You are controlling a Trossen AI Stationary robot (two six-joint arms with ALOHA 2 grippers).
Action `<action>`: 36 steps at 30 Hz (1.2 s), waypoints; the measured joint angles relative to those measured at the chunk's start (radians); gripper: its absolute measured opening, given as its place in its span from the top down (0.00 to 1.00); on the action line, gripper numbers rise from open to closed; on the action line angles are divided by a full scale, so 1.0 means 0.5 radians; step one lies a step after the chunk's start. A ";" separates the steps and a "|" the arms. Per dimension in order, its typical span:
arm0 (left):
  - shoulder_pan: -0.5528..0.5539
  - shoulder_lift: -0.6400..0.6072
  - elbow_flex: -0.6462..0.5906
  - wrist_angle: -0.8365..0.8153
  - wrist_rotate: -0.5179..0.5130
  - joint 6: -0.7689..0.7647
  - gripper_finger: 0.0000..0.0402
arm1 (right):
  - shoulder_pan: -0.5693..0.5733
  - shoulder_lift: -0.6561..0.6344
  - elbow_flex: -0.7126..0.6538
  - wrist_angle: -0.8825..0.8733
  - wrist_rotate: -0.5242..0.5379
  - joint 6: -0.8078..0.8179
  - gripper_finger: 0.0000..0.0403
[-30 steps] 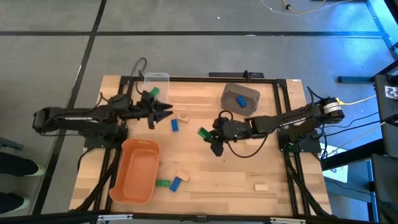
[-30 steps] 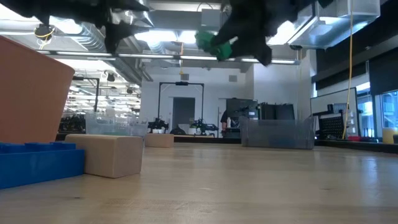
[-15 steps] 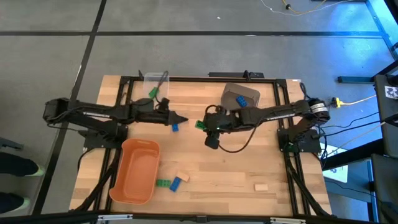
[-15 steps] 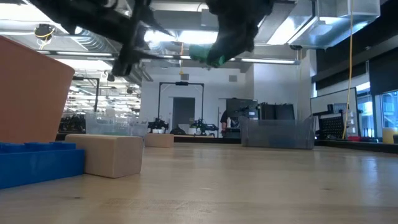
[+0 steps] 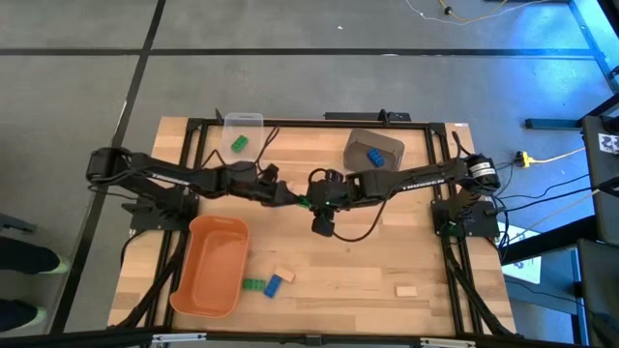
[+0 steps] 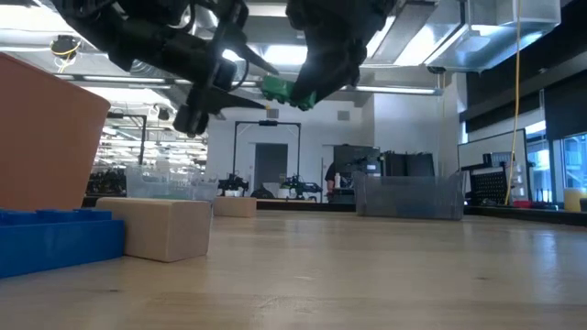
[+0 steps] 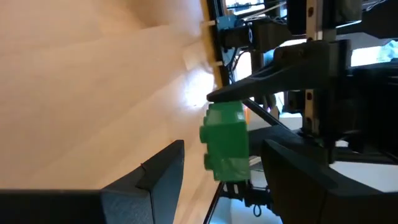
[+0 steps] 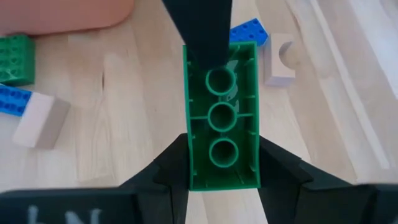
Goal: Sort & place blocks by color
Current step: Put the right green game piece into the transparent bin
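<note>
Since a second ago, both arms have been brought together over the middle of the surface (image 5: 387,280), so that the left claw (image 5: 293,198) now meets the right claw (image 5: 311,201) where before they were well apart. A green brick (image 8: 221,142) is held raised above the wood, pinched across its narrow width between the right claw's two dark fingers. Its long axis is seen to run forward from the right claw toward the left one; in the right wrist view the hollow underside faces the camera, with three round tubes in a row and thin ribs between them. In the left wrist view the same green brick (image 7: 225,140) is shown end-on with its studded side turned toward the wood, set between the left claw's parted fingers, which stand wide and are not seen to press it. One left finger is laid over the far end of the brick in the right wrist view. Below, a blue brick (image 8: 249,33) and a tan notched block (image 8: 280,60) lie on the surface. A transparent bin (image 5: 242,132) with a green piece, a dark grey bin (image 5: 372,149) and an orange tub (image 5: 212,265) are set farther off.
</note>
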 joint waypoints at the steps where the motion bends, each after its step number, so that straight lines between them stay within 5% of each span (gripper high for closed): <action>1: -0.008 0.012 0.000 0.014 -0.002 -0.020 0.49 | 0.000 -0.001 0.000 0.003 0.000 0.002 0.65; 18: -0.048 0.082 0.000 0.117 -0.140 -0.143 0.51 | 0.002 -0.001 0.000 0.052 -0.020 -0.001 0.65; 28: -0.053 0.081 0.000 0.121 -0.130 -0.140 0.80 | 0.002 -0.001 -0.002 0.057 -0.010 -0.052 0.65; 36: 0.000 0.081 0.000 0.110 -0.062 -0.031 0.80 | 0.003 -0.005 -0.002 0.053 -0.040 0.025 0.54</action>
